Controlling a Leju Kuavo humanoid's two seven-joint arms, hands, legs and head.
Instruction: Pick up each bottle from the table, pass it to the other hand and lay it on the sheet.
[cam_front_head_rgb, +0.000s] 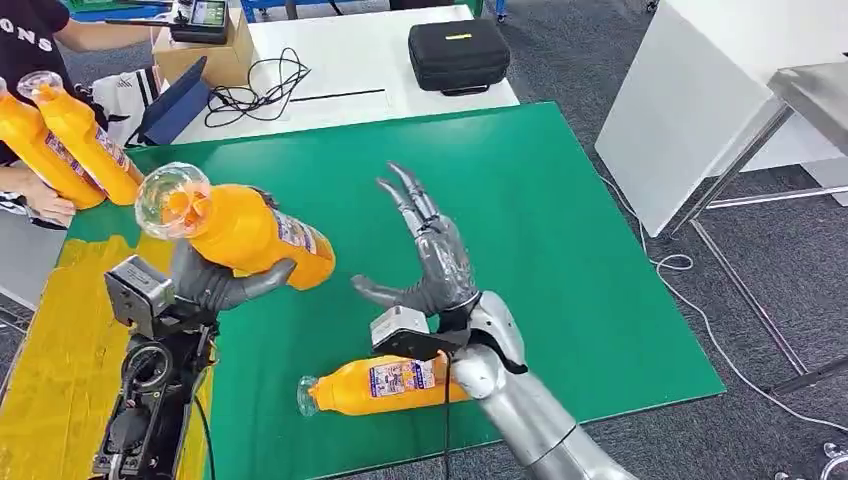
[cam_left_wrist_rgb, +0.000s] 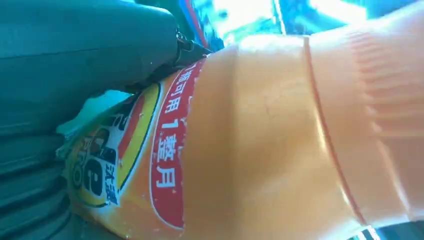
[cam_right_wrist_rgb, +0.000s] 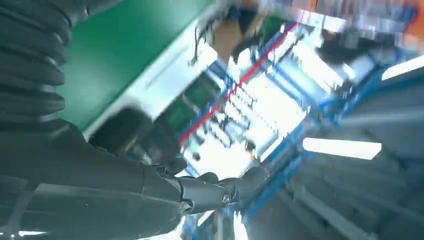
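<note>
Currently we hold one orange bottle (cam_front_head_rgb: 250, 232) in our left hand (cam_front_head_rgb: 215, 285), whose fingers wrap under the body of the bottle and carry it above the green mat (cam_front_head_rgb: 560, 230). This bottle is tilted, with its clear cap (cam_front_head_rgb: 172, 200) pointing up and toward our left side and its base toward the centre of the mat. In the left wrist view the same bottle (cam_left_wrist_rgb: 270, 145) presses against the grey thumb, and its red and yellow label (cam_left_wrist_rgb: 150, 155) faces the camera. Our right hand (cam_front_head_rgb: 425, 255) stands raised over the mat just beside the base of the held bottle, palm turned toward it, fingers spread apart and extended, holding nothing; it is not touching the bottle. The right wrist view shows the thumb and fingers (cam_right_wrist_rgb: 210, 192) apart against a blurred background. A second orange bottle (cam_front_head_rgb: 385, 385) lies on its side on the mat near the front edge, partly beneath our right forearm, with its cap pointing toward our left. The yellow sheet (cam_front_head_rgb: 55, 350) covers the surface on our left side, adjoining the green mat. Two further orange bottles (cam_front_head_rgb: 65, 140) stand upright at the far left corner, where a person's hand (cam_front_head_rgb: 40, 200) rests at their base. A black case (cam_front_head_rgb: 458, 55) sits on the white table beyond the mat.
</note>
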